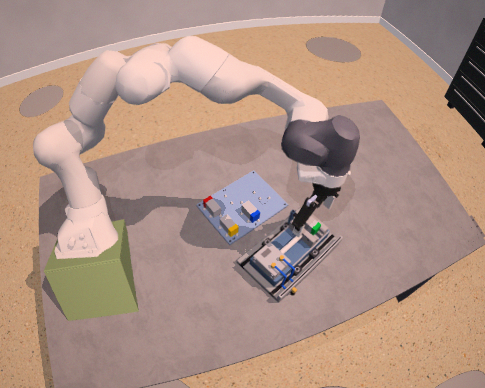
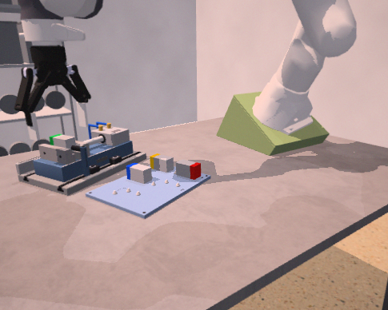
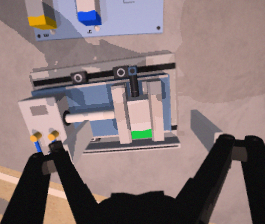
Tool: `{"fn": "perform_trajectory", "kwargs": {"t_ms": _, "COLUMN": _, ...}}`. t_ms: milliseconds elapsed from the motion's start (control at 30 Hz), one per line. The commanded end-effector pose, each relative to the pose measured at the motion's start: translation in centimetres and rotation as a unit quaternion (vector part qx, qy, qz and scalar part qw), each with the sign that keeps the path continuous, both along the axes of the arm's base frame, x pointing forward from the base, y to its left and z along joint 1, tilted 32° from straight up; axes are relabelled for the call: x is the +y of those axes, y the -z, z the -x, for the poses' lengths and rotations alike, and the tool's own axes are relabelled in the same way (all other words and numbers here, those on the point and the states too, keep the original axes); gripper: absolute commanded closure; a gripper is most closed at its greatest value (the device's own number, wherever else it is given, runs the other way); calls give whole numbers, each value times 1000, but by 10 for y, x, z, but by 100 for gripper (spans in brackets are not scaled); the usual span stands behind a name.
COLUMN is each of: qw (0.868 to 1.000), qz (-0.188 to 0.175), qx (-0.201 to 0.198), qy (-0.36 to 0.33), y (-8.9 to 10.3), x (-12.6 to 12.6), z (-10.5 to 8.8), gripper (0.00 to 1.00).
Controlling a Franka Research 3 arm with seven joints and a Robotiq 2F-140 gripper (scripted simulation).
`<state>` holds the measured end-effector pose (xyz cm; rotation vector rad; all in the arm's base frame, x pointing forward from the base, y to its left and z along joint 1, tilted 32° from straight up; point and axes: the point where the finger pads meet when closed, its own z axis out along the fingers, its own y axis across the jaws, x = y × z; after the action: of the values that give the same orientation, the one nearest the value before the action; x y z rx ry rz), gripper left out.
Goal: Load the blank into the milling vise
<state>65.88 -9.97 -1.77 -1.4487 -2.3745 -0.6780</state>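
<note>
The blank with the green end [image 1: 312,229] [image 2: 62,141] [image 3: 140,119] lies in the milling vise [image 1: 267,265] [image 2: 77,165] [image 3: 95,97], between the jaws. Its green end points away from the work stop [image 3: 133,88]. The fixed jaw [image 3: 157,112] is right beside its long side. The block with hoses [image 3: 37,117] [image 2: 111,135] is at the other end. My gripper [image 1: 304,220] [image 2: 53,105] [image 3: 139,123] is open and empty, hanging above the vise. The red-end blank [image 1: 211,205] [image 2: 188,168], the yellow-end blank [image 1: 229,226] [image 2: 162,163] [image 3: 42,17] and the blue-end blank [image 1: 250,210] [image 2: 139,172] [image 3: 88,12] lie on the infeed plate [image 1: 266,192] [image 2: 147,201] [image 3: 128,17].
The arm's green pedestal [image 1: 91,280] [image 2: 263,132] stands at the table's far side from the vise. A black drawer cabinet [image 1: 476,85] stands off the table. A shelf rack [image 2: 7,113] is behind the vise. Small pegs [image 2: 127,190] stick up from the infeed plate.
</note>
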Motion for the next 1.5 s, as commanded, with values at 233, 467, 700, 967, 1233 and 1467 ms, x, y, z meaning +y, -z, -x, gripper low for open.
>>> {"fn": "perform_trajectory", "kwargs": {"t_ms": 233, "qw": 1000, "qz": -1, "qx": -1, "qy": 1, "y": -3, "x": -1, "z": 0, "gripper": 0}}
{"fn": "perform_trajectory", "kwargs": {"t_ms": 467, "qw": 1000, "qz": -1, "qx": -1, "qy": 1, "y": -3, "x": -1, "z": 0, "gripper": 0}}
{"fn": "perform_trajectory", "kwargs": {"t_ms": 700, "qw": 1000, "qz": -1, "qx": -1, "qy": 1, "y": -4, "x": -3, "z": 0, "gripper": 0}}
{"fn": "perform_trajectory", "kwargs": {"t_ms": 967, "qw": 1000, "qz": -1, "qx": -1, "qy": 1, "y": -4, "x": -3, "z": 0, "gripper": 0}}
{"fn": "perform_trajectory", "kwargs": {"t_ms": 1233, "qw": 1000, "qz": -1, "qx": -1, "qy": 1, "y": -5, "x": -3, "z": 0, "gripper": 0}}
{"fn": "perform_trajectory", "kwargs": {"t_ms": 1467, "qw": 1000, "qz": -1, "qx": -1, "qy": 1, "y": -5, "x": -3, "z": 0, "gripper": 0}}
